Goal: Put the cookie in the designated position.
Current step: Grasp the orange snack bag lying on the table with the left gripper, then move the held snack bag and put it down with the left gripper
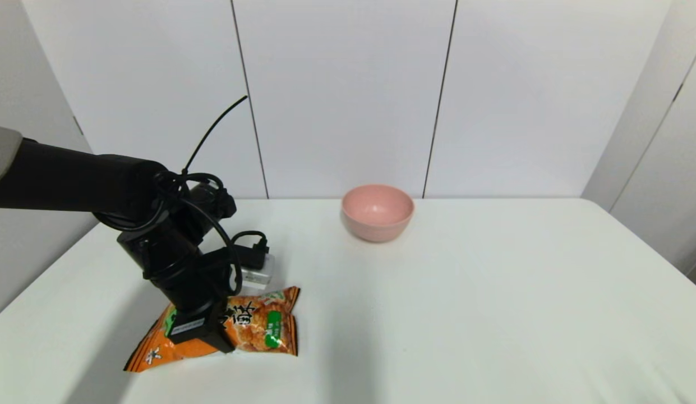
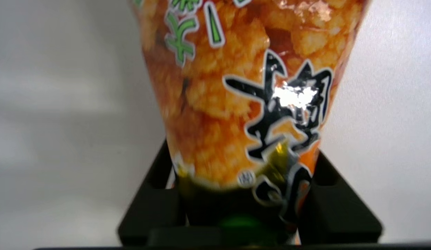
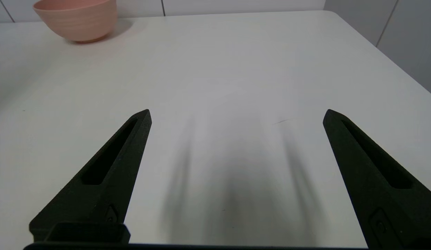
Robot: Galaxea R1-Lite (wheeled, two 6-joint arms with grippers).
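- Orange snack bag (image 2: 243, 104) of thin plastic film: glossy, crinkled, with bright glare spots.
- Pink round bowl (image 1: 377, 212): smooth, matt, plastic-looking.
- White table (image 1: 493, 292): smooth top, slight soft sheen.
- Black fingers (image 3: 107, 173) of right gripper (image 3: 236, 114): matt, hard plastic look, finely grained.

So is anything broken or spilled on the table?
Nothing is spilled. The cookie bag looks sealed, though it is squeezed narrow between the left gripper fingers. The pink bowl stands upright.
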